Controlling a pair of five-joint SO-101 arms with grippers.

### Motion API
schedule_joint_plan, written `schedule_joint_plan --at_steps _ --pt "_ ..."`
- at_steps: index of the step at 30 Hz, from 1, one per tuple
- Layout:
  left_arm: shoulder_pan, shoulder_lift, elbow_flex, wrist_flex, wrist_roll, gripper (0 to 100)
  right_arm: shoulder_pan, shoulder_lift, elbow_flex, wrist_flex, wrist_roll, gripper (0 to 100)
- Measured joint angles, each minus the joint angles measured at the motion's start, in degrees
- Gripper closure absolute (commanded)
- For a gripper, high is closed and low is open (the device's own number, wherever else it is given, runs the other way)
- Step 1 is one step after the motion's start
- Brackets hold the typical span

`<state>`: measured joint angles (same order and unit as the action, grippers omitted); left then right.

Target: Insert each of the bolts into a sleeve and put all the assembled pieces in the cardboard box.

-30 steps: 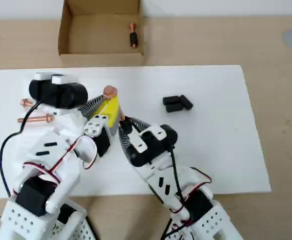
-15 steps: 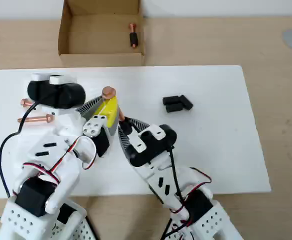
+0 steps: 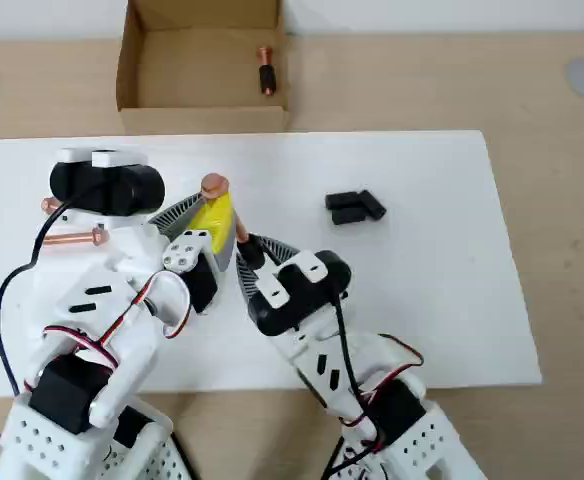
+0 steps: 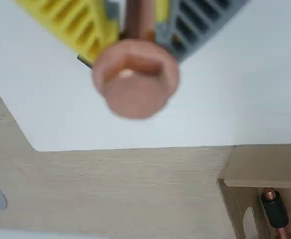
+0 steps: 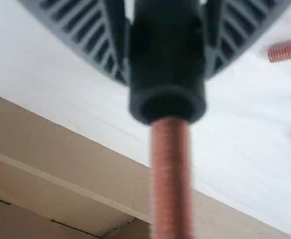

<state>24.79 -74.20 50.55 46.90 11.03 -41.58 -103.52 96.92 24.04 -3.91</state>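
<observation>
A copper bolt is clamped in the left gripper, its threaded tip at the mouth of the black sleeve gripped by the right gripper (both above the tabletop).

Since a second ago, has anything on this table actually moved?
Barely: the left hand, gripping its bolt, and the right hand, gripping its sleeve, drifted slightly toward the loose bolts. Spare sleeves and the cardboard box with its finished piece stayed put.
</observation>
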Motion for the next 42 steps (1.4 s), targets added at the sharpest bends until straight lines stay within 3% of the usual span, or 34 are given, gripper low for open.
schedule_joint_plan --at_steps 20,33,42 --pt "0.6 0.4 0.2 0.7 1.8 99 0.0 0.0 0.0 -0.7 0.0 98.7" --pt "5.5 0.1 0.0 7.4 2.5 99 0.2 0.0 0.0 -0.6 0.0 98.7" --pt "7.6 0.4 0.2 7.8 9.3 88 0.2 -0.1 0.0 -0.8 -0.2 98.7"
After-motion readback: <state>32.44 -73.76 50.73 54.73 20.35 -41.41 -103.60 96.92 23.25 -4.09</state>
